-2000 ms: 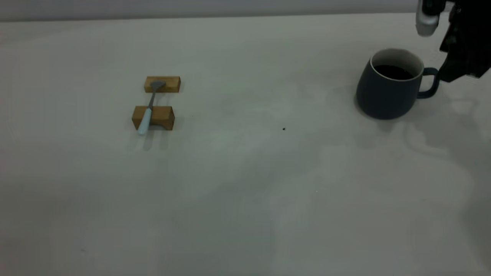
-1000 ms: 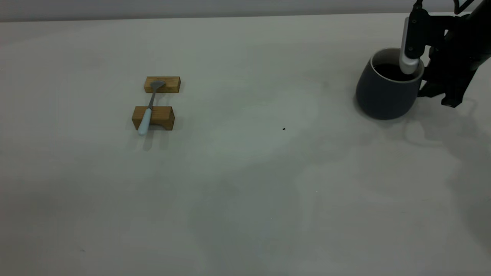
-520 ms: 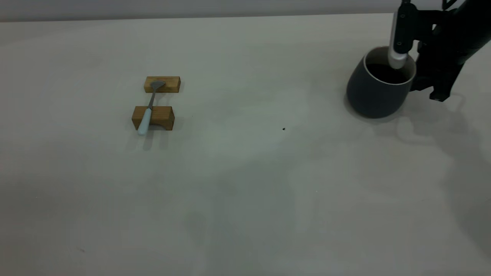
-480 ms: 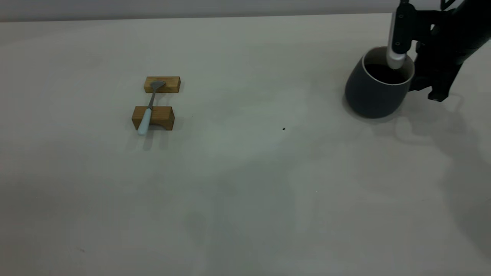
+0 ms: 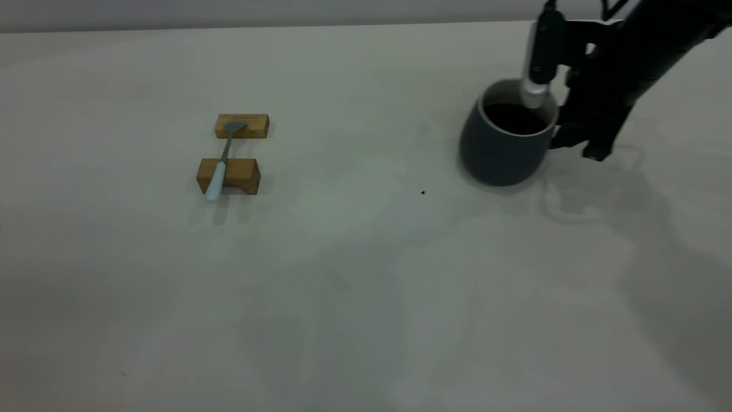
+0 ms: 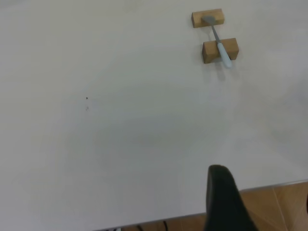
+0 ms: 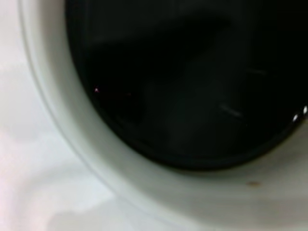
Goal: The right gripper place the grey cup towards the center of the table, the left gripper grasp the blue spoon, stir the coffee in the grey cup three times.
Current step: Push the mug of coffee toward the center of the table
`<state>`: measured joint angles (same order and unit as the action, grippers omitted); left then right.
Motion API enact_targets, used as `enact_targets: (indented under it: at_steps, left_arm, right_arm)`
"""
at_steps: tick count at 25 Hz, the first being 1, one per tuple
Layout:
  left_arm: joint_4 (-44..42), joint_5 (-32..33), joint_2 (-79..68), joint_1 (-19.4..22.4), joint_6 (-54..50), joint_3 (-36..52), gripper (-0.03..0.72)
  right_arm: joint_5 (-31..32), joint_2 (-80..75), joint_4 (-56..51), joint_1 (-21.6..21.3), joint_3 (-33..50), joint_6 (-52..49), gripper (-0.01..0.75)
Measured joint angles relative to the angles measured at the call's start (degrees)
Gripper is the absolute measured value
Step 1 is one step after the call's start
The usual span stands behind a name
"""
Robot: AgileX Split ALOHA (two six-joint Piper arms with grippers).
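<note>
While no writing shows, right hand (image 5: 563,134) grips the grey cup (image 5: 503,151) by its handle side

The table (image 5: 343,274) was wide, flat and off-white, and it filled almost the whole exterior view. Soft grey shadows lay over it in patches. A tiny dark speck (image 5: 423,193) sat on it. Along the far edge ran a strip of plain grey wall (image 5: 257,11). In the left wrist view, the table's edge showed, and beyond it was a brown wooden floor (image 6: 284,207) with a pale line across it.
</note>
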<state>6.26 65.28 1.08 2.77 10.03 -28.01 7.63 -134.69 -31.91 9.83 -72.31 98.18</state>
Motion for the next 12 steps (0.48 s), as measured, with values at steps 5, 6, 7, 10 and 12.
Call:
enact_targets:
  at_steps: [5,6,7,10,12]
  left_arm:
    - [0.00,0.00,0.00,0.00,0.00,0.00,0.478]
    - [0.00,0.00,0.00,0.00,0.00,0.00,0.478]
    - [0.00,0.00,0.00,0.00,0.00,0.00,0.478]
    - [0.00,0.00,0.00,0.00,0.00,0.00,0.478]
    - [0.00,0.00,0.00,0.00,0.00,0.00,0.478]
  right_arm:
    - [2.74,-1.08,-2.39,3.61,-3.02,0.00,0.199]
    - [3.23,-1.41,-2.70,4.30,-3.67,0.00,0.197]
    - [3.81,-1.74,-3.01,4.91,-4.30,0.00,0.196]
    - [4.79,-2.60,-4.05,7.02,-6.10,-0.07,0.196]
    - [5.20,-3.36,-4.73,8.34,-7.48,-0.07,0.196]
